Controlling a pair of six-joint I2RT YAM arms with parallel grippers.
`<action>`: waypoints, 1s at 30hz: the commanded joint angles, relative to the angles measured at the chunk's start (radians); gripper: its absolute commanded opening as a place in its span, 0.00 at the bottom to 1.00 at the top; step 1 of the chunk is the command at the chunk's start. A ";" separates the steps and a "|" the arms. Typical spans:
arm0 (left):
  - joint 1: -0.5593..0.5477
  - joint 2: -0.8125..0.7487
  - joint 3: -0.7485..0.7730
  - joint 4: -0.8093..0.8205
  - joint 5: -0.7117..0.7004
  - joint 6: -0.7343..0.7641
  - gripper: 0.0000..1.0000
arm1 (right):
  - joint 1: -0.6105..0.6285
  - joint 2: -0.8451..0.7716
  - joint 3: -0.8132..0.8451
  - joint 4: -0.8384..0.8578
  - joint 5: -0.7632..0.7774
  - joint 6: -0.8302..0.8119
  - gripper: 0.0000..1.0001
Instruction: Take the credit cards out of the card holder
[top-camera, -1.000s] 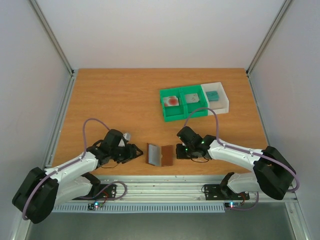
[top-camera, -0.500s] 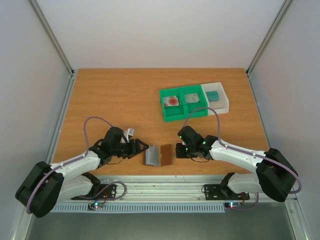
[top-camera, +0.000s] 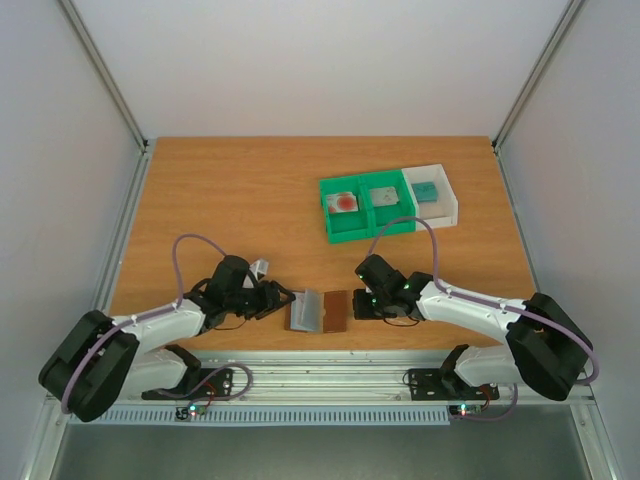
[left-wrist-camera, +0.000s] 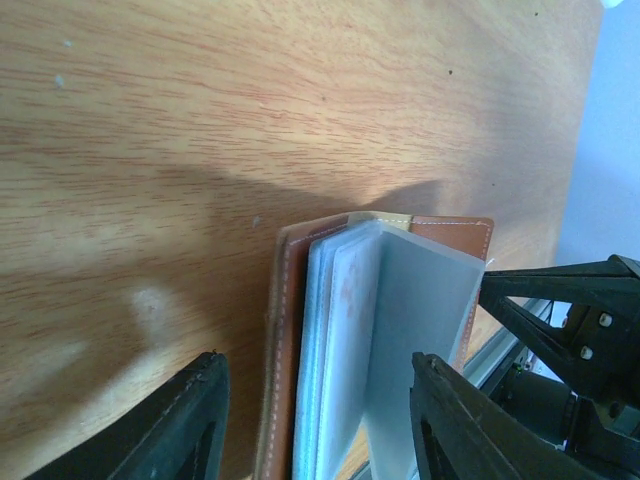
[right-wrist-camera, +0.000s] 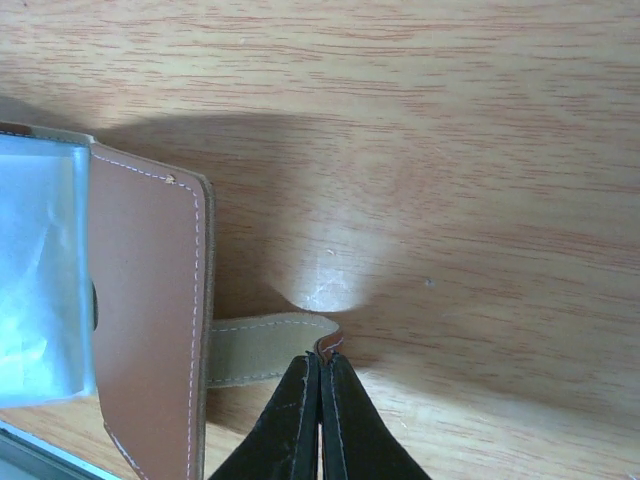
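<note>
The card holder (top-camera: 318, 311), a brown wallet with grey-blue inner sleeves, lies half open near the table's front edge. My left gripper (top-camera: 284, 300) is open. Its fingers (left-wrist-camera: 190, 420) stand on either side of the wallet's raised left half and sleeves (left-wrist-camera: 345, 330) without closing on them. My right gripper (top-camera: 353, 302) is shut on the wallet's small beige side tab (right-wrist-camera: 262, 348), and the wallet's brown face (right-wrist-camera: 145, 300) lies left of it. The pale card with a red blot (top-camera: 343, 201) and the grey card (top-camera: 383, 196) lie in the green tray (top-camera: 352, 232). The teal card (top-camera: 427, 190) lies in the white tray (top-camera: 452, 212).
The green and white trays stand side by side at the back right. The metal rail of the table's front edge (top-camera: 330, 365) runs just in front of the wallet. My right gripper's black fingers (left-wrist-camera: 570, 320) show at the right of the left wrist view.
My left gripper has moved right up to the wallet, and the wallet's left half has opened outward a little. The right gripper has stayed shut on the tab.
</note>
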 joint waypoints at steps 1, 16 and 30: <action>-0.004 0.031 -0.011 0.051 -0.013 0.018 0.51 | -0.006 0.010 -0.007 0.011 0.023 0.005 0.01; -0.055 0.178 -0.012 0.244 0.016 -0.051 0.25 | -0.006 0.014 -0.004 0.014 0.018 0.005 0.01; -0.060 -0.086 -0.002 0.057 -0.036 -0.071 0.00 | -0.005 -0.090 0.158 -0.183 -0.077 0.003 0.40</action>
